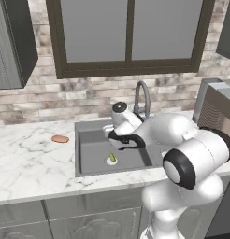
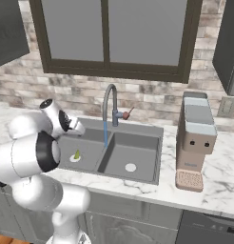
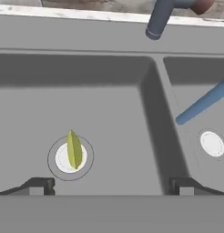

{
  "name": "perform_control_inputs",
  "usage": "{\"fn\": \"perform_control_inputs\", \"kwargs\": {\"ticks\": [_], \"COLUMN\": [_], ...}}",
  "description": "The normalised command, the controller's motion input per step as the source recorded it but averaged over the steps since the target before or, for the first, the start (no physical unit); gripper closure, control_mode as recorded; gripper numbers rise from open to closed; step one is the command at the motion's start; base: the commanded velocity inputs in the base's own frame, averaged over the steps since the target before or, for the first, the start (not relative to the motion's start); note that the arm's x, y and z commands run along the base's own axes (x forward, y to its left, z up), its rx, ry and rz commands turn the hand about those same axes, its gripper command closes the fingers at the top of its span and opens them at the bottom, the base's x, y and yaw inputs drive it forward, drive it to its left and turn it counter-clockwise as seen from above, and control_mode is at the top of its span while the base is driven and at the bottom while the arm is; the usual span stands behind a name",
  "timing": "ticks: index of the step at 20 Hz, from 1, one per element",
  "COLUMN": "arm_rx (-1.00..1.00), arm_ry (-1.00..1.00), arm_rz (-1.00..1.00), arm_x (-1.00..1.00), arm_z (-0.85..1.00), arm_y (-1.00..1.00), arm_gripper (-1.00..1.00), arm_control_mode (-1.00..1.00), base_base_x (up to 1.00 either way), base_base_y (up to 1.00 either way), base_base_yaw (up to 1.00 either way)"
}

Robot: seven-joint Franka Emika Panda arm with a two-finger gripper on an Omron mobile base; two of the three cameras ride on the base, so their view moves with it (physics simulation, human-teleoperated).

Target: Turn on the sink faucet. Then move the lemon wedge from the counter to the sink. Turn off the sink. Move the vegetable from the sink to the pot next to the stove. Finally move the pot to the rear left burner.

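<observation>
Grey sink [image 3: 109, 73] holds lemon wedge [image 3: 74, 149] on left drain [image 3: 59, 160]

No text, label, brand, number or sign can be read anywhere in these pictures, except for a small, blurred brand word on the front of the beige appliance. The beige appliance [image 2: 195, 140] on the counter [image 2: 219, 176] has two small dark dots on its front, but they are plain marks, not characters. The wall plate [image 2: 227, 106] beside it is blank, and the cabinet fronts, the window frame, the sink [image 2: 138, 143] and the faucet [image 2: 109, 107] carry no lettering.
</observation>
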Motion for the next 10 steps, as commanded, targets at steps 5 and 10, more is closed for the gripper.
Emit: {"fn": "perform_control_inputs", "kwargs": {"ticks": [5,10], "arm_rx": [-0.01,0.00], "arm_ry": [0.00,0.00], "arm_rz": [-0.01,0.00], "arm_x": [-0.31,-0.36], "arm_z": [0.31,0.16], "arm_y": [-0.29,-0.39], "arm_gripper": [-1.00,-1.00], "arm_control_mode": [-1.00,-1.00], "base_base_x": [0.00,0.00], "base_base_y": [0.00,0.00], "base_base_yaw": [0.00,0.00]}}
